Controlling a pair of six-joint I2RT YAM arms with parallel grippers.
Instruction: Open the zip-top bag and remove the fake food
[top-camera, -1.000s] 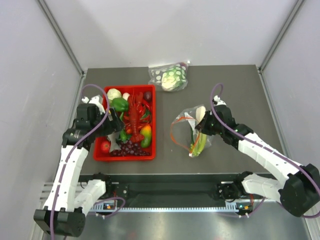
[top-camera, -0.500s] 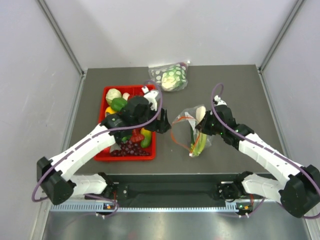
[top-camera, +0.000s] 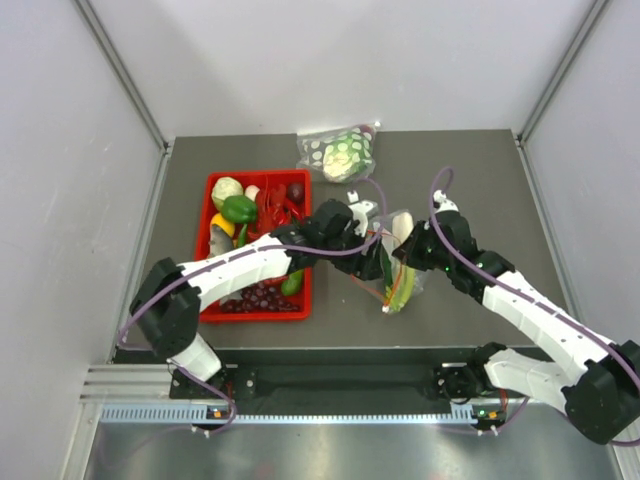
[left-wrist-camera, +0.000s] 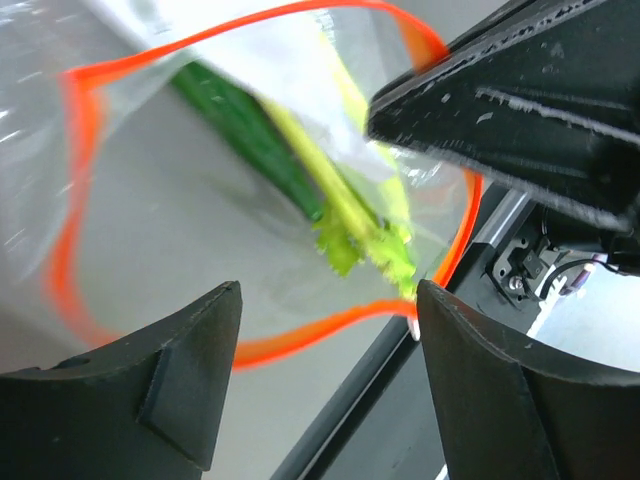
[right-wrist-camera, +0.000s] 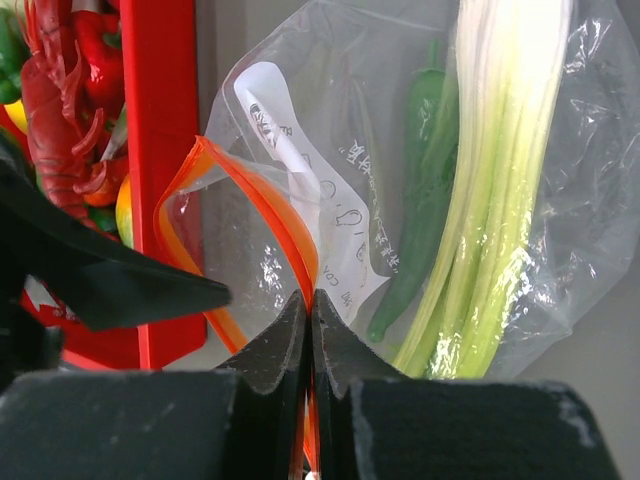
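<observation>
The zip-top bag (top-camera: 385, 262) lies right of the red tray, its orange-red zip mouth (left-wrist-camera: 70, 200) standing open in a loop. The pale green-and-white celery stalk (right-wrist-camera: 490, 190) and a slim green vegetable piece (right-wrist-camera: 422, 190) lie inside; the white label (right-wrist-camera: 285, 140) shows on the bag. I see a grey fish in the red tray. My right gripper (right-wrist-camera: 308, 300) is shut on the zip strip at one lip of the mouth, also seen from above (top-camera: 402, 256). My left gripper (left-wrist-camera: 328, 340) is open at the bag mouth, empty, facing the celery tip (left-wrist-camera: 365, 240); from above it sits at the bag's left edge (top-camera: 372, 260).
The red tray (top-camera: 305, 255) with a red lobster (right-wrist-camera: 55, 100), green pepper, grapes and other fake food sits left of the bag. A dotted clear bag (top-camera: 340, 152) with a pale round head lies at the table's back. The table's front edge runs just below the bag.
My left arm has swung from over the red tray rightward to the bag mouth. My right gripper has kept its hold on the bag and lifted the lip a little.
</observation>
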